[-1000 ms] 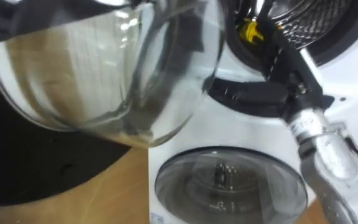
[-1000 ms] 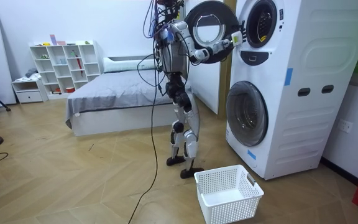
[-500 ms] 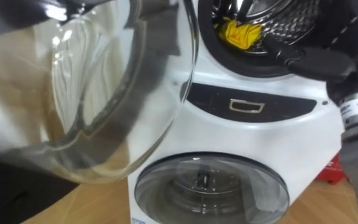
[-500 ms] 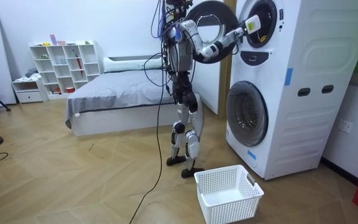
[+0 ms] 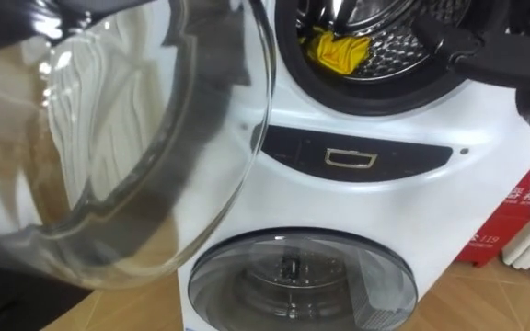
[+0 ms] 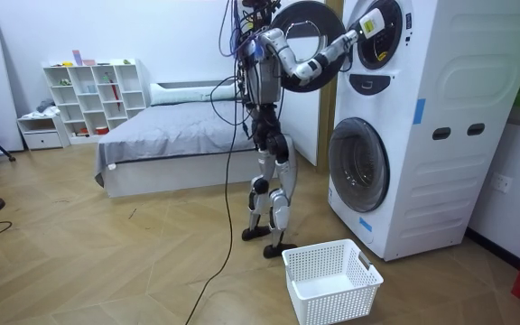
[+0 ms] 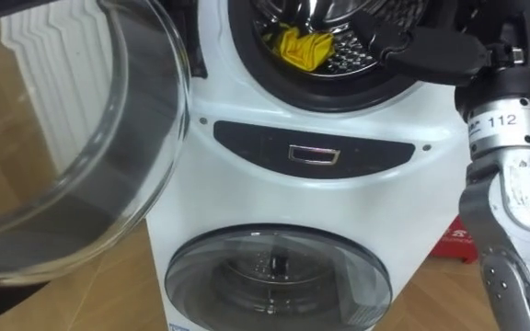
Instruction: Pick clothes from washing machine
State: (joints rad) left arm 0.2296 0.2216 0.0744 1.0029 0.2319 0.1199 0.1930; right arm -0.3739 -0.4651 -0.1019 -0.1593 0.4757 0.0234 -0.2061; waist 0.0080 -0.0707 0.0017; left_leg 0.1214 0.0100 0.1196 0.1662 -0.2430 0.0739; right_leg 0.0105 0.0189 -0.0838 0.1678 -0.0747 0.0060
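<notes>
Unit position: the robot stands upright on the wooden floor (image 6: 106, 262), facing the stacked white washing machine (image 6: 441, 135), close to its front.

Upper drum: the round glass door (image 5: 145, 138) is swung open to the robot's left. Its curved edge stands just beside the left rim of the drum opening (image 7: 329, 97). The mouth of the drum between the door edge and the right arm is unobstructed.

Task item: a yellow cloth (image 7: 304, 46) lies inside the upper drum, at the lower front of the opening, on the perforated metal wall just behind the dark rim.

Right robot hand (image 7: 410, 43): raised to drum height and reaching across the right rim into the opening. Its tip is near the cloth, to its right, with a visible gap between them. I cannot tell whether the fingers are straight or curled.

Below the opening: a dark control panel (image 5: 352, 158), then the lower round door (image 5: 302, 285), closed.

Clearance: a white basket (image 6: 332, 280) stands on the floor just beside the robot's feet, in front of the lower door. A bed (image 6: 170, 135) and a white shelf (image 6: 88, 90) stand close together, behind the robot.
</notes>
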